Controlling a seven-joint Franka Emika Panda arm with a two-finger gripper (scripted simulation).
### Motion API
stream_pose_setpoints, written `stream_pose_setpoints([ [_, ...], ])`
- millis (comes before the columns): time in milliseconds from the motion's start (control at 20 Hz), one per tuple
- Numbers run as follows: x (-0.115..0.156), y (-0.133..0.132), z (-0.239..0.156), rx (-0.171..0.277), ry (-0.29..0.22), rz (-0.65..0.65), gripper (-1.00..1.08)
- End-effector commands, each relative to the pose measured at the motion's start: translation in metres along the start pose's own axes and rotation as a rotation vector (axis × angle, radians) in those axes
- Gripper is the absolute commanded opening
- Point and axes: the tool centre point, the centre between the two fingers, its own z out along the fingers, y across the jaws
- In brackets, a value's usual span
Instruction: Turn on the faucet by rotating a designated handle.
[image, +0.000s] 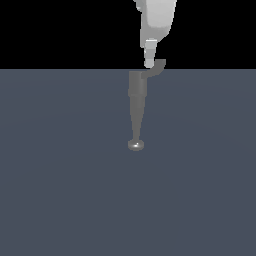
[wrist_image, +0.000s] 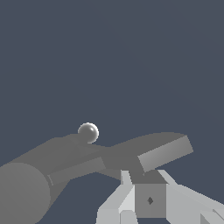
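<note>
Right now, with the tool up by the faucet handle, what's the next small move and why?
Probably push the tool sideways against the handle, toward the exterior view's right, to begin rotating it. Its tip sits right beside the handle's bent end, which juts from the faucet body. Actual contact can't be confirmed.

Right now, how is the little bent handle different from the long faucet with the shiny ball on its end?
The handle is short and flat with a bent, wider tip; the faucet is much longer and round, narrowing to a shiny ball. The handle juts sideways from the body, beside the gripper; the faucet stretches away from it. Both are grey.
</note>
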Motion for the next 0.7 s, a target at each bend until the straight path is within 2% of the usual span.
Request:
stream_pose_setpoints([
  [0,0.011,-0.005,0.0,0.0,0.0,0.01,-1.0],
  [650,0.051,-0.034,0.002,-0.002,0.001,0.025,-1.0],
])
